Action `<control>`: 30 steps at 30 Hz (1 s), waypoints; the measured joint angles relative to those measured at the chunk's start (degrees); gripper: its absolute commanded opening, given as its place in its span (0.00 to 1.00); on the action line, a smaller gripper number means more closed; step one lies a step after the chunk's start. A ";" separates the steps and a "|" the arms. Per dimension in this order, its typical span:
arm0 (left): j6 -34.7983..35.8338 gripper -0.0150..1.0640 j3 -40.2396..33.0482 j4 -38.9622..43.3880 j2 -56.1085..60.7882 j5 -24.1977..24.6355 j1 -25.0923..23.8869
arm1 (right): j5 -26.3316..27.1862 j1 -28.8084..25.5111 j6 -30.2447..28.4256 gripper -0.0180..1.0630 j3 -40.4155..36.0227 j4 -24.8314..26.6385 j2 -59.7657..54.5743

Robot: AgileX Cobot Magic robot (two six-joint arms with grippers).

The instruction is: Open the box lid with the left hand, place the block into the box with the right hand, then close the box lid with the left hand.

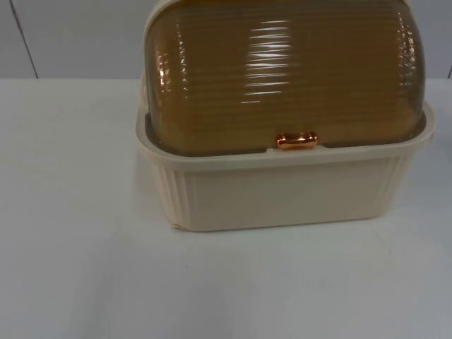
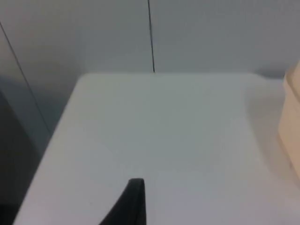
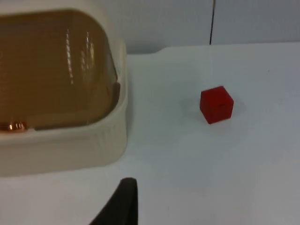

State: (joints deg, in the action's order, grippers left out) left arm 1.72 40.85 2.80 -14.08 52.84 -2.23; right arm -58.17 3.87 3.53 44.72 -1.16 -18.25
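A cream ribbed box [image 1: 282, 194] stands in the middle of the white table in the top view. Its amber see-through lid [image 1: 282, 70] is down, with a copper handle [image 1: 296, 140] at the front rim. The right wrist view takes in the box [image 3: 61, 145], its lid [image 3: 51, 70] and a small red block [image 3: 216, 104] lying on the table apart from the box. My right gripper [image 3: 123, 204] hangs above bare table, short of both. My left gripper [image 2: 133, 206] is over bare table, with a cream corner of the box [image 2: 291, 117] off to its side.
The grey partition wall [image 2: 211, 33] closes the table at the back. The table's side edge [image 2: 51, 136] drops off beside my left gripper. White table top [image 1: 226, 282] stretches in front of the box.
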 measured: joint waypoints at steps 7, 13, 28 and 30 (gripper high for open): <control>2.56 0.99 4.74 3.61 -6.86 -5.67 1.70 | 6.11 0.00 3.97 0.99 4.67 -6.79 -9.88; 3.21 0.99 9.27 6.08 -17.16 -9.83 1.92 | 10.00 0.52 8.51 0.99 9.58 -14.57 -16.94; 3.21 0.99 13.45 4.40 -35.53 -20.14 1.92 | 19.31 1.59 9.96 0.99 14.61 -10.68 -29.52; 3.21 0.99 13.45 4.40 -36.33 -20.14 1.92 | 20.09 1.59 9.34 0.99 14.61 -9.65 -30.75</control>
State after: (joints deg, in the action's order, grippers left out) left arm 4.93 54.30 7.21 -50.42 32.70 -0.31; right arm -38.08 5.46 12.87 59.33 -10.80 -49.00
